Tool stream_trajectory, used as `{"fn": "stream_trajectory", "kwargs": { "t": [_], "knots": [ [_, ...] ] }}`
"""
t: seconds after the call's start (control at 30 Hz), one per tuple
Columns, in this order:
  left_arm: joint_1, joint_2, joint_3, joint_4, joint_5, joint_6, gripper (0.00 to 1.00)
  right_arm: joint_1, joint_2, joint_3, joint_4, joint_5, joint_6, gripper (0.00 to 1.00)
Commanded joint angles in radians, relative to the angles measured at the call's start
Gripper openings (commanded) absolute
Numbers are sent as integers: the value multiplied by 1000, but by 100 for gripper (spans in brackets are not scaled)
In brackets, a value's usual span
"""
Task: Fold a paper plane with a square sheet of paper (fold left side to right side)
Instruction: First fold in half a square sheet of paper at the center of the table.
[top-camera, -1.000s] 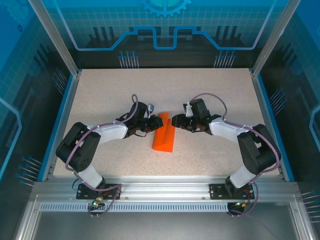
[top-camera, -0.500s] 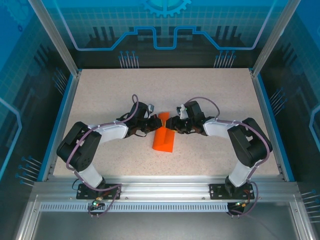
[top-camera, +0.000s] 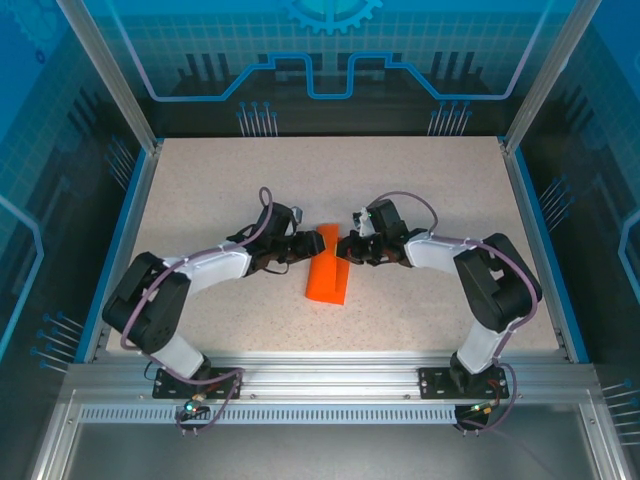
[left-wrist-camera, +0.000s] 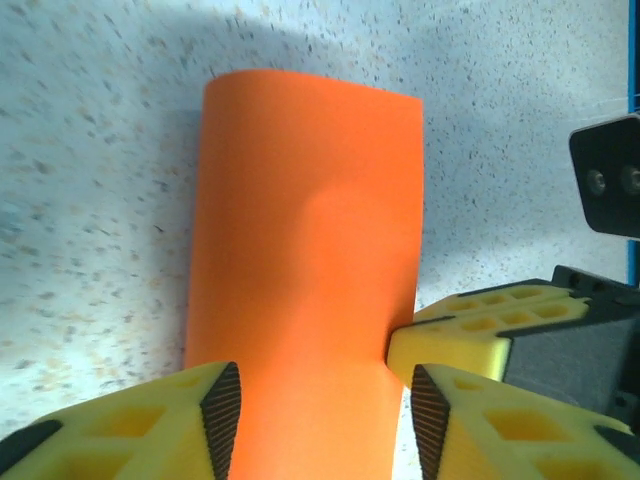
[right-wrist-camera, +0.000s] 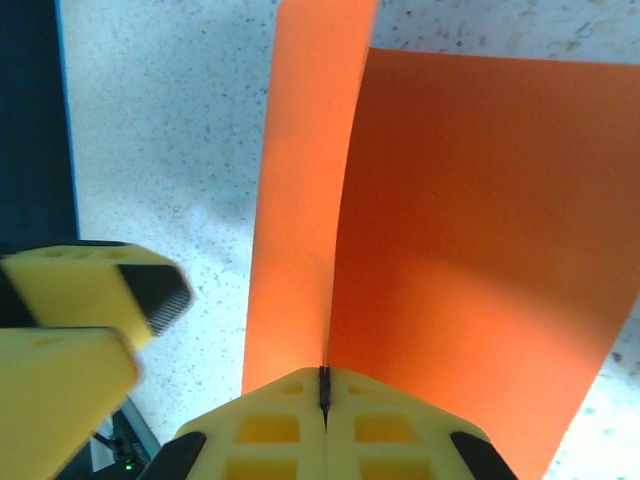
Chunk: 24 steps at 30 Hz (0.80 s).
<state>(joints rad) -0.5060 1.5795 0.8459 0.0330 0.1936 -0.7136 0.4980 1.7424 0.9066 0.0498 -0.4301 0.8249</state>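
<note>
Mid-table, thin orange square sheet of paper (top-camera: 328, 275) sits half-folded, apparently uncreased. Right gripper (right-wrist-camera: 322, 392) pinches its edge, left gripper (left-wrist-camera: 325, 400) has jaws spread; plane folds not yet done.

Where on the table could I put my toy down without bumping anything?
The far half of the table, between the grippers and the back edge, is bare. So is the near strip between the orange paper and the front rail. The middle is crowded: the left gripper and right gripper meet at the paper's far end.
</note>
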Motion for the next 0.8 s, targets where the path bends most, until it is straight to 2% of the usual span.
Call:
{"fn": "stream_trajectory", "kwargs": {
  "t": [0.0, 0.43, 0.67, 0.73, 0.77],
  "knots": [
    [-4, -19, 39, -112, -69, 53, 55, 15, 29, 37, -123, 65, -38, 0],
    [-11, 165, 117, -129, 35, 27, 53, 35, 56, 88, -245, 143, -69, 1],
    [-27, 232, 155, -185, 34, 44, 42, 38, 49, 82, -248, 161, -75, 5],
    [-33, 251, 166, -206, 30, 57, 39, 39, 34, 74, -244, 173, -73, 7],
    [-37, 256, 170, -218, 24, 64, 38, 38, 22, 67, -243, 185, -74, 12]
  ]
}}
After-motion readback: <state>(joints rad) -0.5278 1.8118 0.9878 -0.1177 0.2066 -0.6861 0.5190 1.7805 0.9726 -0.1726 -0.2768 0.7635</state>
